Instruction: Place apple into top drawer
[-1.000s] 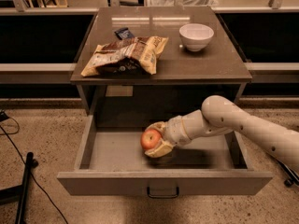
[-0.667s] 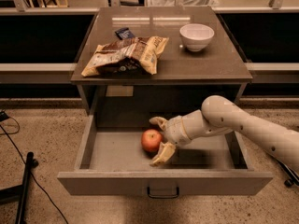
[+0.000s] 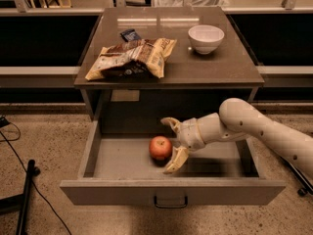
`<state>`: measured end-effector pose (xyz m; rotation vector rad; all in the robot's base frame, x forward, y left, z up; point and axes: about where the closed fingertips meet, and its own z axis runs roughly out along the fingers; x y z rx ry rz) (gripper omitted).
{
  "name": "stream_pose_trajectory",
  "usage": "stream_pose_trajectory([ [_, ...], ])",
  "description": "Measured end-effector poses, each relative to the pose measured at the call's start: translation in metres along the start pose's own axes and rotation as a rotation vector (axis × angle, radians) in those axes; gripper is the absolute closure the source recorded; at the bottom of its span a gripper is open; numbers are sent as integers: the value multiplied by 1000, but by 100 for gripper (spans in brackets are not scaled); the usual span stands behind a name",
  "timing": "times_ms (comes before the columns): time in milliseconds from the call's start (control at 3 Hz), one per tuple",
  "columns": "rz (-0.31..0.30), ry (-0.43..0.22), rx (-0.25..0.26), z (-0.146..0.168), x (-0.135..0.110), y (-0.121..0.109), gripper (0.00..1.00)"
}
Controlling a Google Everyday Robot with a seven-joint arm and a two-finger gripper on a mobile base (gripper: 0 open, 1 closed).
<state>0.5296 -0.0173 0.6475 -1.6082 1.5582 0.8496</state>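
Apple (image 3: 160,148) in top drawer (image 3: 122,192), gripper (image 3: 168,145) beside it, fingers (image 3: 176,159) spread wide (released), loosely flanking it.

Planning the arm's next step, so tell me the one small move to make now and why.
Probably lift the gripper up and out of the top drawer. The apple rests on the drawer floor, and the gripper beside it is open, fingers spread, not clamped on it, so the placing looks done.

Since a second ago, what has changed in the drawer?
The gripper, inside the top drawer, has opened a little more: already open beside the apple a second ago, it now stands wide open beside it. Apple, drawer, chip bag and white bowl stayed put.
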Motion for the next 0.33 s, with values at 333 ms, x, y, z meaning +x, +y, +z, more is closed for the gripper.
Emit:
stream_pose_trajectory([
  [333, 0, 0, 0, 0, 0, 0, 0],
])
